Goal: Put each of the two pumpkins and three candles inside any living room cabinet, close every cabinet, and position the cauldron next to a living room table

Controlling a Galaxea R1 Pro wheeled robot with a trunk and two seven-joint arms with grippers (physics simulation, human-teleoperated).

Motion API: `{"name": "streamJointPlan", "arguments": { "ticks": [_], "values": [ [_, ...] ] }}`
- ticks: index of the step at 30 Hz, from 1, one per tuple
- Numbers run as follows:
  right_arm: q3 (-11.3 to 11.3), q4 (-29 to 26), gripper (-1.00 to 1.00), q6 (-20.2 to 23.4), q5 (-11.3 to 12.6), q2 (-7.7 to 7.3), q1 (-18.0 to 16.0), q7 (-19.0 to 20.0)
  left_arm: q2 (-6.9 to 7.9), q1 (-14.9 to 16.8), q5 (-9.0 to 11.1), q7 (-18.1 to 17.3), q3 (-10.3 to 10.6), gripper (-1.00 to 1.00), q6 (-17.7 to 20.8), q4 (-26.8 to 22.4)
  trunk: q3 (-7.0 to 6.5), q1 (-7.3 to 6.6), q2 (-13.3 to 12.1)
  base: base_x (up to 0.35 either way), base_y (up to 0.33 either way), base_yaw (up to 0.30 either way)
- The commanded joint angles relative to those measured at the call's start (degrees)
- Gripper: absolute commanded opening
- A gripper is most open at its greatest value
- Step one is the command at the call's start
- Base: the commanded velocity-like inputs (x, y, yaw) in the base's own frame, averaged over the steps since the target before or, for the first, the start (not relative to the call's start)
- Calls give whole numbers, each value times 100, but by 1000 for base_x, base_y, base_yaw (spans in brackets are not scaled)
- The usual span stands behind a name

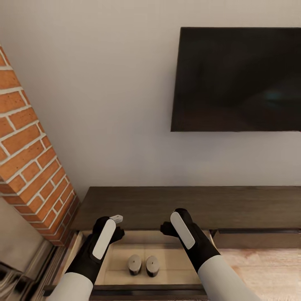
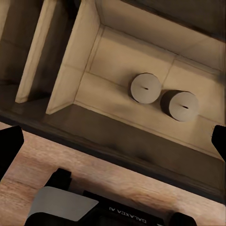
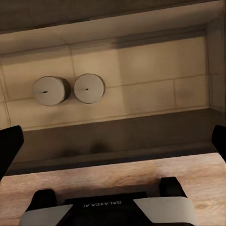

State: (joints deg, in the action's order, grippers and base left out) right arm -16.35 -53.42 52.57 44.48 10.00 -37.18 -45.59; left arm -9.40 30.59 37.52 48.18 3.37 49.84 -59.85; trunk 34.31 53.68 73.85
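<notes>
A large black flat wall-mounted screen point(image 1: 237, 79) hangs on the pale wall, above and beyond the right gripper. An orange brick column point(image 1: 29, 159) stands to the outside of the left gripper. The long low dark-brown wooden cabinet point(image 1: 188, 207) runs along the wall ahead of both grippers, with one pale-lined compartment open directly beneath them.

The left gripper point(image 2: 113, 141) is released: its two black fingertips point(image 2: 10, 148) sit at opposite edges of the wrist view, well apart, grasping nothing. The right gripper point(image 3: 113, 141) is likewise released, jaws spread wide and empty.

Two short beige-tan cylindrical candles point(image 1: 143, 265) stand upright on the compartment floor, just beside each other, below and between the two grippers and apart from both. In the left wrist view the candles point(image 2: 165, 96) lie ahead of the open jaws; in the right wrist view the candles point(image 3: 69, 89) lie ahead as well.

Mirrored white lettering reading "GALAXEA AI" is printed on each black wrist housing.
</notes>
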Motion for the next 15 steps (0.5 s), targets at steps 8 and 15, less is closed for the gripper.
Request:
{"name": "streamJointPlan", "arguments": {
  "ticks": [8,15],
  "values": [
    [0,5,100,-1,-1,0,0,7,0,0,1,-2,-1,100,-1,-1,0,0,0,0,0,-272],
    [0,6,100,-1,-1,0,0,14,0,0,-5,-2,-1,100,3,-6,0,0,0,0,0,-279]
  ]
}}
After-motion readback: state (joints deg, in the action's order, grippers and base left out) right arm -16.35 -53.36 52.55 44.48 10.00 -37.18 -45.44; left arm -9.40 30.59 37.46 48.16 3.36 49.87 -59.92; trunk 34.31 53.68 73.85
